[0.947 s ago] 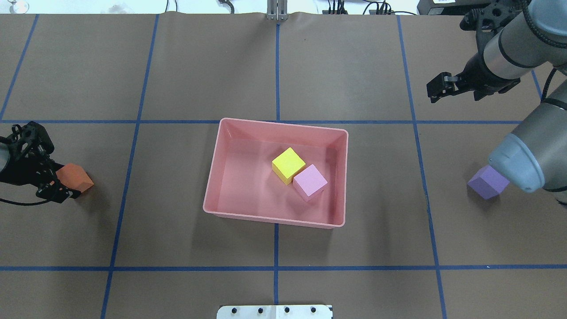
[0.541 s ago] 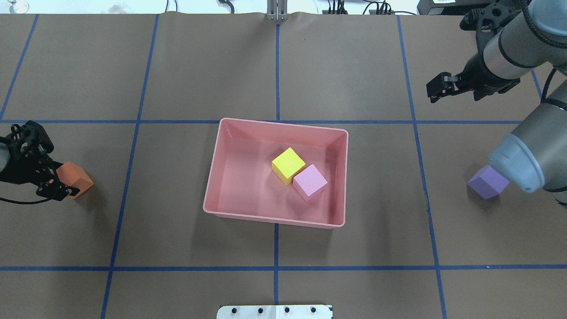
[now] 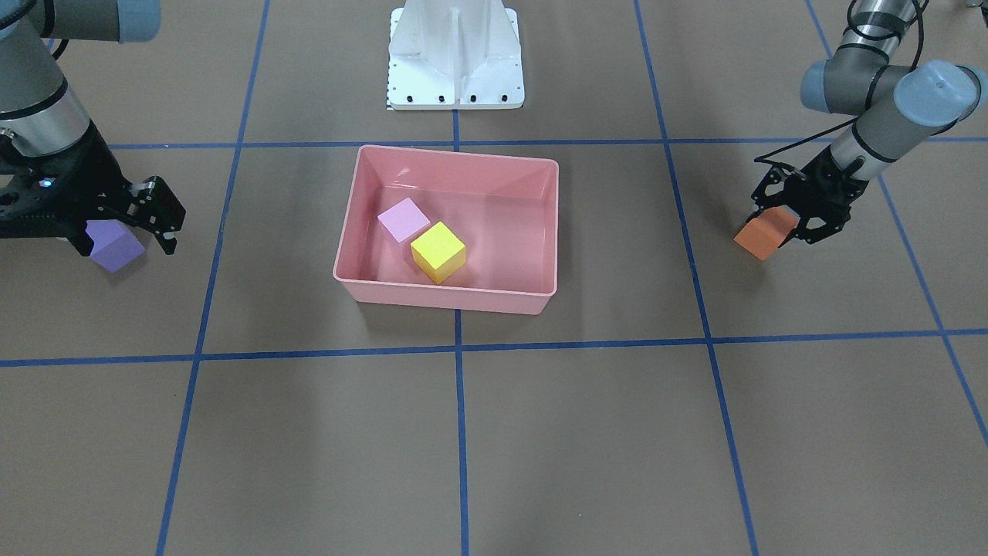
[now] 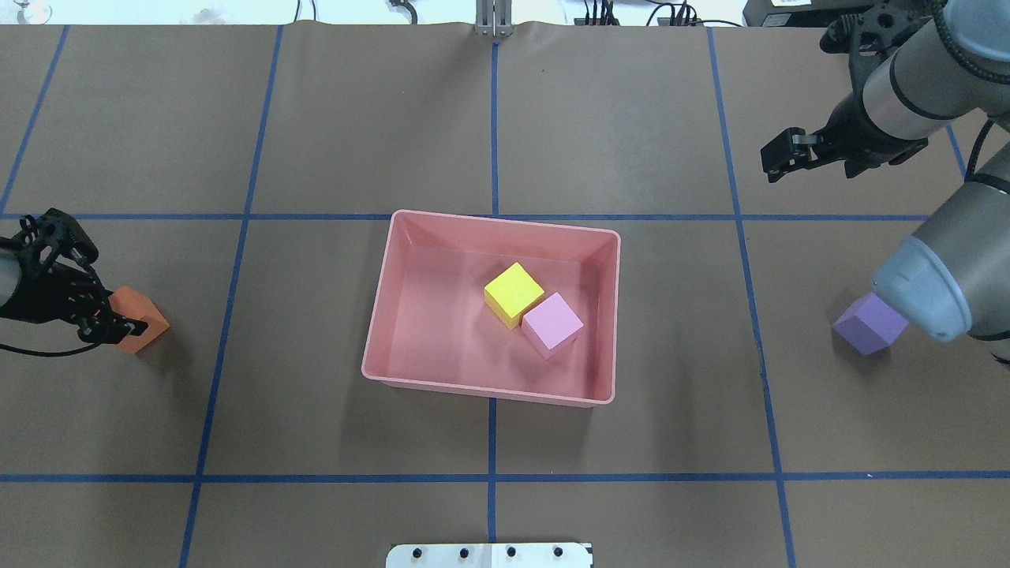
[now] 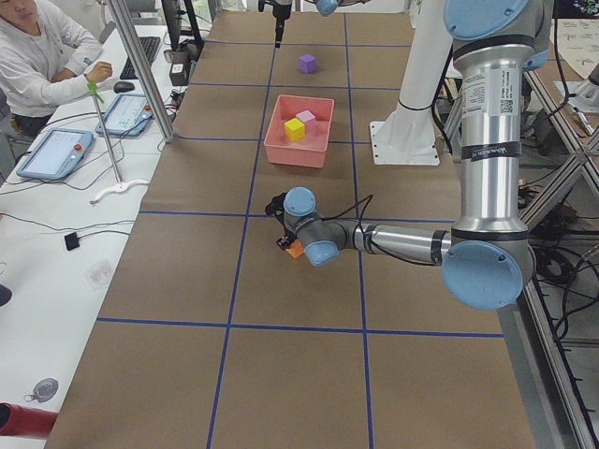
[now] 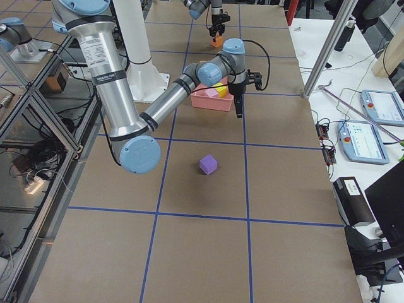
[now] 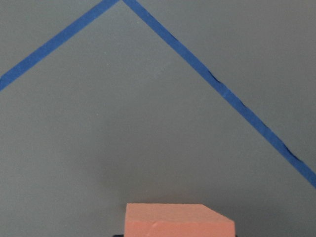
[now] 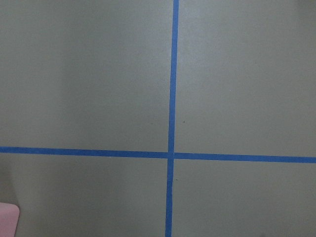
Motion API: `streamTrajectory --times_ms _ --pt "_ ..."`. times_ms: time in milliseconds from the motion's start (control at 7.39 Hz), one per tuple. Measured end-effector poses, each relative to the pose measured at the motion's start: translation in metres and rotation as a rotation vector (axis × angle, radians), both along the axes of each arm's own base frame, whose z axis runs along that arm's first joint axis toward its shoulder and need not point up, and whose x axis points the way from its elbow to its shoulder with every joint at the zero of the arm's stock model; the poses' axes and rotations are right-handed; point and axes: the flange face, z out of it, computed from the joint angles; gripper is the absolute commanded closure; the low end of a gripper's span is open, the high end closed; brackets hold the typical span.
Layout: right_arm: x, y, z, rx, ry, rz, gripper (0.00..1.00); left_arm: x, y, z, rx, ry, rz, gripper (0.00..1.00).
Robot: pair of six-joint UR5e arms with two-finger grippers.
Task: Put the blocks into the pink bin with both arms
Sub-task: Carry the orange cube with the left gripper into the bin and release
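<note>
Middle of the brown paper-covered tabletop, there's the shallow salmon-pink plastic bin, rectangular with rounded corners and a thin rim. Two blocks are in it: the matte yellow cube and the matte light pink cube, touching edge to edge on the smooth bin floor, toward the half on my right. The rest of the floor is bare glossy plastic.

Out on my left, my left end effector is down low around the orange cube, black fingers straddling it, one on either side. The wrist camera shows only the cube's flat top at the bottom edge, so I cannot tell whether the fingers are pressing on it or just flanking it.

On my right, the purple cube sits alone on the paper, well outside the bin, partly hidden by my grey elbow joint in the overhead view. My right end effector hangs well apart from it, fingers spread, nothing between them.

Blue tape lines grid the tabletop; the bin straddles the central one.
</note>
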Motion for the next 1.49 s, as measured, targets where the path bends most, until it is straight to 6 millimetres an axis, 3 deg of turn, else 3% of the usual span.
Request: streamTrajectory --times_ms 271,406,676,812,1082,1217,1353,1488 --pt "0.032 -0.006 0.018 0.012 0.003 -0.041 0.01 0.005 -0.003 -0.032 -0.016 0.059 0.006 1.00" --pt "0.054 -0.006 0.038 0.021 0.020 -0.074 0.01 0.010 -0.007 -0.064 -0.056 0.116 -0.014 1.00" --pt "0.086 0.003 0.083 0.036 0.048 -0.121 0.01 0.025 -0.023 -0.162 -0.209 0.281 -0.113 1.00" --pt "0.093 0.012 0.109 0.059 0.037 -0.130 0.01 0.032 -0.029 -0.213 -0.287 0.365 -0.146 0.95" --pt "0.103 0.038 0.157 0.099 -0.010 -0.146 0.01 0.061 -0.028 -0.282 -0.380 0.467 -0.145 0.91" --pt "0.109 0.053 0.178 0.115 -0.028 -0.152 0.01 0.082 -0.022 -0.306 -0.406 0.495 -0.144 0.25" --pt "0.115 0.070 0.196 0.131 -0.052 -0.161 0.00 0.112 -0.011 -0.330 -0.421 0.517 -0.151 0.00" --pt "0.118 0.083 0.209 0.150 -0.082 -0.175 0.00 0.140 0.002 -0.349 -0.425 0.532 -0.163 0.00"
